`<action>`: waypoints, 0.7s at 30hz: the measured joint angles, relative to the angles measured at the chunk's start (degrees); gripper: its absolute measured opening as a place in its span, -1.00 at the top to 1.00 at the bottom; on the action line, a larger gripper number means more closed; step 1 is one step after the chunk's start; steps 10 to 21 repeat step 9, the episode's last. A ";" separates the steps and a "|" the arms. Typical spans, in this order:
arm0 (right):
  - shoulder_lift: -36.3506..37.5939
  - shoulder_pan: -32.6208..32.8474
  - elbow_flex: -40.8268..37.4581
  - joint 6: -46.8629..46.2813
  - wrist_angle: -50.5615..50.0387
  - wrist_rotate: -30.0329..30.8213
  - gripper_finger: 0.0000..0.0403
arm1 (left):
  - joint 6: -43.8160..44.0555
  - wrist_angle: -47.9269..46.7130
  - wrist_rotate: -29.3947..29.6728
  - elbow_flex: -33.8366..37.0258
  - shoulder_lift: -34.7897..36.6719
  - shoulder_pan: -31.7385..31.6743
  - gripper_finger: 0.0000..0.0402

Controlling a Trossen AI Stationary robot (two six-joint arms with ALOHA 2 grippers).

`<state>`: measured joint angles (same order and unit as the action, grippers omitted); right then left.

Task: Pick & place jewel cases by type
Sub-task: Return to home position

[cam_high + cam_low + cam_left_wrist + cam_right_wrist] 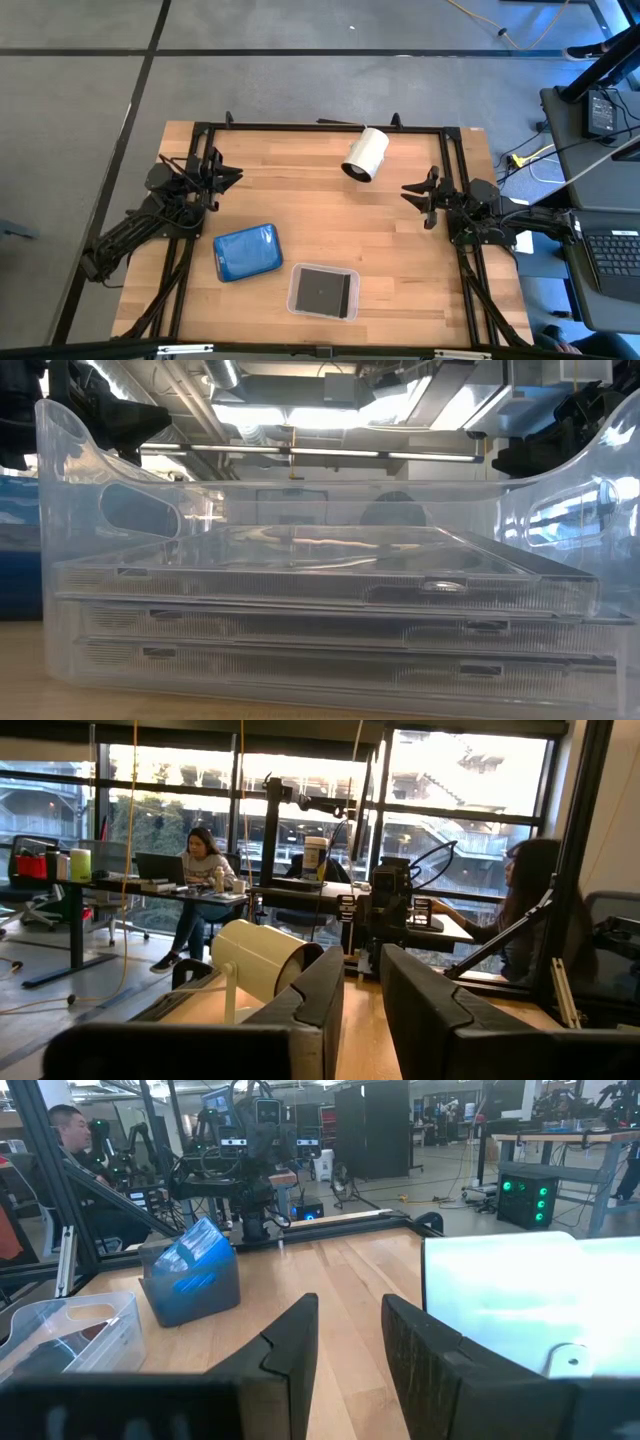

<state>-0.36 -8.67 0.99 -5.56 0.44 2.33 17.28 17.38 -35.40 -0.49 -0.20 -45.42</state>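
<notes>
A stack of translucent blue jewel cases [246, 251] fills a dark grey tray [195, 1298] on the table's near left. To its right, a clear tray [296, 300] holds stacked dark jewel cases [325, 290]; the low view looks through its wall [60, 480] at three flat cases [330, 575]. My left gripper [232, 176] hangs over the table's left side, slightly open, with nothing between its fingers [362, 980]. My right gripper [408, 192] hangs over the right side, also slightly open with nothing in it [350, 1330]. Both are far from the trays.
A white cylinder [365, 153] lies on its side at the table's far middle, close to my right gripper. A black frame [320, 126] runs along the table's far and side edges. Bare wood lies between the two grippers. People sit at desks beyond the table.
</notes>
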 joint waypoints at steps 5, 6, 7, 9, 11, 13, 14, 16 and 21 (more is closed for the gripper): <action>0.00 0.02 -0.02 0.02 -0.01 -0.02 0.42 | -0.01 0.01 0.00 0.00 0.00 0.00 0.66; 0.00 0.00 -0.02 0.02 -0.01 -0.02 0.42 | -0.01 -0.01 0.00 0.00 0.01 0.02 0.66; 0.00 0.01 -0.02 0.02 0.00 -0.02 0.42 | -0.01 0.01 0.00 0.00 0.01 0.02 0.65; 0.00 0.00 -0.02 0.02 -0.01 -0.02 0.42 | -0.01 -0.01 0.00 0.00 0.00 0.00 0.65; 0.00 0.00 -0.02 0.02 -0.01 -0.02 0.42 | -0.01 -0.01 0.00 0.00 0.00 0.00 0.65; 0.00 0.00 -0.02 0.02 -0.01 -0.02 0.42 | -0.01 -0.01 0.00 0.00 0.00 0.00 0.65; 0.00 0.00 -0.02 0.02 -0.01 -0.02 0.42 | -0.01 -0.01 0.00 0.00 0.00 0.00 0.65; 0.00 0.00 -0.02 0.02 -0.01 -0.02 0.42 | -0.01 -0.01 0.00 0.00 0.00 0.00 0.65; 0.00 0.00 -0.02 0.02 -0.01 -0.02 0.42 | -0.01 -0.01 0.00 0.00 0.00 0.00 0.65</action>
